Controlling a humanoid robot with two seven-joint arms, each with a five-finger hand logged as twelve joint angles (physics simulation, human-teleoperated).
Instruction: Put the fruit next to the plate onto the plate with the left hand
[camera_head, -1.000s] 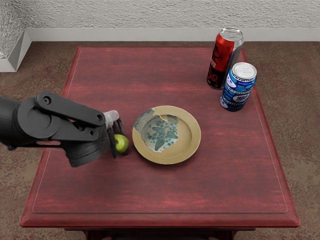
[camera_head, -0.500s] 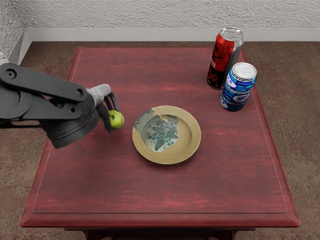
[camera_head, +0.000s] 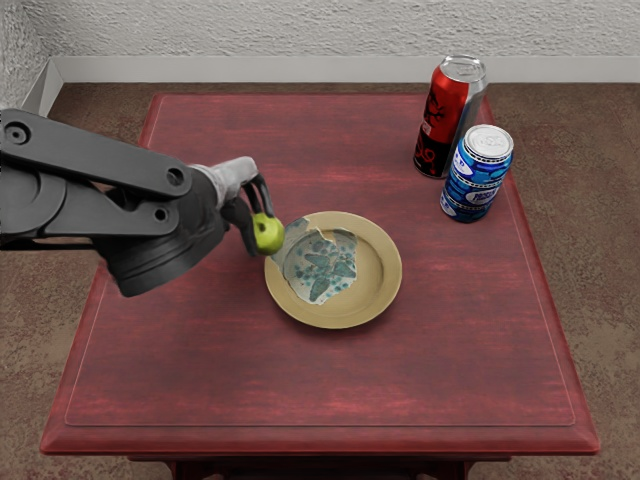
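Hovering fruit (camera_head: 267, 232), red table (camera_head: 300, 380) (brown carpet (camera_head: 592, 220))

The tabletop (camera_head: 300, 380) looks like red-stained wood, its grain streaked dark under a soft satin sheen. The plate (camera_head: 387, 272) seems glazed ceramic, with a smooth ochre rim and a mottled teal centre. The red can (camera_head: 447, 115) and the blue can (camera_head: 476, 175) are glossy printed metal with bare silvery tops. The fruit (camera_head: 267, 232) has smooth, shiny green skin. The left arm (camera_head: 100, 200) has shells of matt black plastic. The wall (camera_head: 300, 25) is rough white plaster, and the floor (camera_head: 590, 200) is coarse, dull brown.
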